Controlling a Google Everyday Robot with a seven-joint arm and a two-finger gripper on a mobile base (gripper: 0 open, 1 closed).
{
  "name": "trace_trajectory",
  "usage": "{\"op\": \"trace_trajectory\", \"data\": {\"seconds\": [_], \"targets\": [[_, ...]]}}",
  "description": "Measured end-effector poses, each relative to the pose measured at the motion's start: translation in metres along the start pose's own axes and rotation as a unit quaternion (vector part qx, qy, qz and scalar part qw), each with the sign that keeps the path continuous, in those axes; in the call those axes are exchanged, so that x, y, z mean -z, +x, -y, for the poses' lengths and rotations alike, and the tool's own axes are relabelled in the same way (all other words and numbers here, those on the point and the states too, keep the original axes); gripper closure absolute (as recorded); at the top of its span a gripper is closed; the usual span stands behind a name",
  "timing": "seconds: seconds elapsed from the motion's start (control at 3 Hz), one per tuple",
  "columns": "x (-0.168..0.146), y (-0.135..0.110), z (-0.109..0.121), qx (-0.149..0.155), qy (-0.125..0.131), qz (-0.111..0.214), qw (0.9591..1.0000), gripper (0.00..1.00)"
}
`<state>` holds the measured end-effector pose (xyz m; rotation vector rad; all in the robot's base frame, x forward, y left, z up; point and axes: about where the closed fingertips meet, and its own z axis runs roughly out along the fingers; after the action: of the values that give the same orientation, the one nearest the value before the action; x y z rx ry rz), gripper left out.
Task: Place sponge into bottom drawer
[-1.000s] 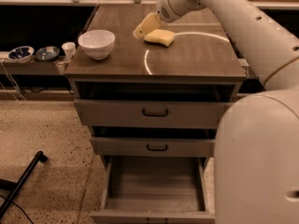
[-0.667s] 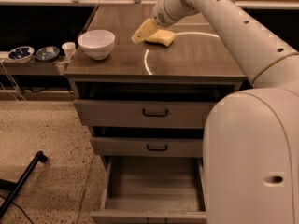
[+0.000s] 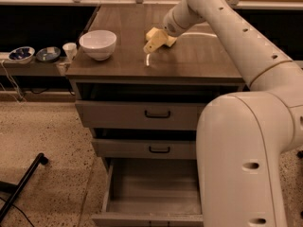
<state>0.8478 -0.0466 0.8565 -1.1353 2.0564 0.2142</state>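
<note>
1. Sponge on the cabinet top, right of the white bowl; gripper is at it (whether it's gripping: cannot tell).
2. Step: pickup. Next, probably: lift, lower into the open bottom drawer, release.

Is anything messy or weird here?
Nothing is spilled or broken. The bottom drawer is pulled wide open, while the sponge is up on the cabinet top, with the gripper right at it.

dim, warm | glare streak on tabletop by jaws
</note>
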Motion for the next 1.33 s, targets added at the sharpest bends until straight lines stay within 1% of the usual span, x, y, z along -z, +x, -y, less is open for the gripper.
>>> {"op": "trace_trajectory", "data": {"seconds": [0.33,0.67,1.0,1.33], "targets": [[-0.004,0.017,0.007,-0.003,-0.008,-0.022,0.9997,0.13],[-0.004,0.023,0.010,-0.009,-0.018,-0.021,0.9996,0.32],[-0.004,0.018,-0.001,0.011,-0.044,-0.025,0.9987,0.55],[0.015,0.015,-0.024,0.055,-0.086,-0.022,0.9945,0.78]]}}
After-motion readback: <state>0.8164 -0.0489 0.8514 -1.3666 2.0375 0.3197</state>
